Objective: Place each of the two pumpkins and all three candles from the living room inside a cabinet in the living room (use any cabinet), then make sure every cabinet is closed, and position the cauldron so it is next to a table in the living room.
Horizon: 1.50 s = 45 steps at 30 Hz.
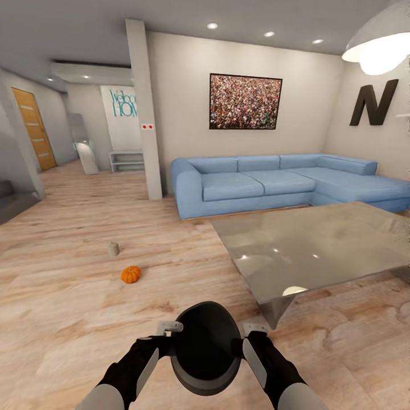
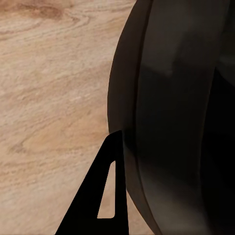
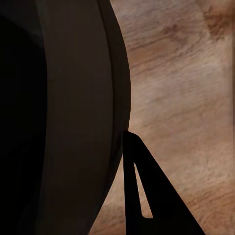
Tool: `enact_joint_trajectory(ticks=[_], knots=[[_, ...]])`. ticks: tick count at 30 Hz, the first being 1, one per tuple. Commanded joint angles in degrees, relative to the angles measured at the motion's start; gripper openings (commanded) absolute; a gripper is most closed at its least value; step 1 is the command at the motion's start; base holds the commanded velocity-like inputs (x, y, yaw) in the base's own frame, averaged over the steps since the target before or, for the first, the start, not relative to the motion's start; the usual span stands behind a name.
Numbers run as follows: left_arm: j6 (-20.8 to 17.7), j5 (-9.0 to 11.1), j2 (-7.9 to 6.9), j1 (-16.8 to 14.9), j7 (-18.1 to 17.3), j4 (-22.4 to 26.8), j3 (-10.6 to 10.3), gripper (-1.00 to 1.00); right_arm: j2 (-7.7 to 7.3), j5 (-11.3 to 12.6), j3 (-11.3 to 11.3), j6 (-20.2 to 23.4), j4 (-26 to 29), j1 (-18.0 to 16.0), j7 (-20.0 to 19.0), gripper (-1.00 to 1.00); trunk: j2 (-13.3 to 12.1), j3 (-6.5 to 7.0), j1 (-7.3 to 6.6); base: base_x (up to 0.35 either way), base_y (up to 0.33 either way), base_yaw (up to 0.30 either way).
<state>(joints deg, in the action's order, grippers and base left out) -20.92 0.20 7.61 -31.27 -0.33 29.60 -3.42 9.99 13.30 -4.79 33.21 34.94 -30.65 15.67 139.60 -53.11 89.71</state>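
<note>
The black cauldron [image 1: 205,341] hangs low in front of me above the wood floor, held from both sides. My left gripper [image 1: 168,337] is shut on its left rim and my right gripper [image 1: 249,337] on its right rim. In the left wrist view one of the fingers [image 2: 88,215] lies against the dark cauldron wall [image 2: 166,122]. The right wrist view likewise shows one of the fingers [image 3: 166,215] beside the cauldron [image 3: 73,122]. One orange pumpkin [image 1: 130,274] lies on the floor ahead to the left, with a tan candle [image 1: 113,249] just beyond it. The cabinet is out of view.
A low grey glossy table [image 1: 319,245] stands ahead on the right, its near corner close to the cauldron. Behind it a blue corner sofa [image 1: 285,182] lines the wall. A white pillar [image 1: 145,114] rises left of the sofa, with a hallway beyond.
</note>
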Motion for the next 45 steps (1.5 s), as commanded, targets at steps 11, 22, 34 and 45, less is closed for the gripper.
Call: enact_joint_trajectory(ticks=[11,22,34,45], knots=[[-0.4,1.4,0.04,0.0,-1.5,0.1,0.3,-1.0,0.01,1.8,0.0,-0.3,0.2,-0.1,-5.0,-1.0,3.2,-1.49,1.74,0.006,0.004,-0.012],[-0.4,1.4,0.04,0.0,-1.5,0.1,0.3,-1.0,0.01,1.8,0.0,-0.3,0.2,-0.1,-5.0,-1.0,3.8,-3.69,2.22,0.0,0.0,-0.172],[-0.4,1.4,0.04,0.0,-1.5,0.1,0.3,-1.0,0.01,1.7,0.0,-0.3,0.2,-0.1,-5.0,-1.0,3.9,-6.11,2.53,0.0,0.0,-0.196],[-0.4,1.4,0.04,0.0,-1.5,0.1,0.3,-1.0,0.01,1.8,0.0,-0.3,0.2,-0.1,-5.0,-1.0,4.0,-7.65,2.71,0.0,0.0,-0.012]])
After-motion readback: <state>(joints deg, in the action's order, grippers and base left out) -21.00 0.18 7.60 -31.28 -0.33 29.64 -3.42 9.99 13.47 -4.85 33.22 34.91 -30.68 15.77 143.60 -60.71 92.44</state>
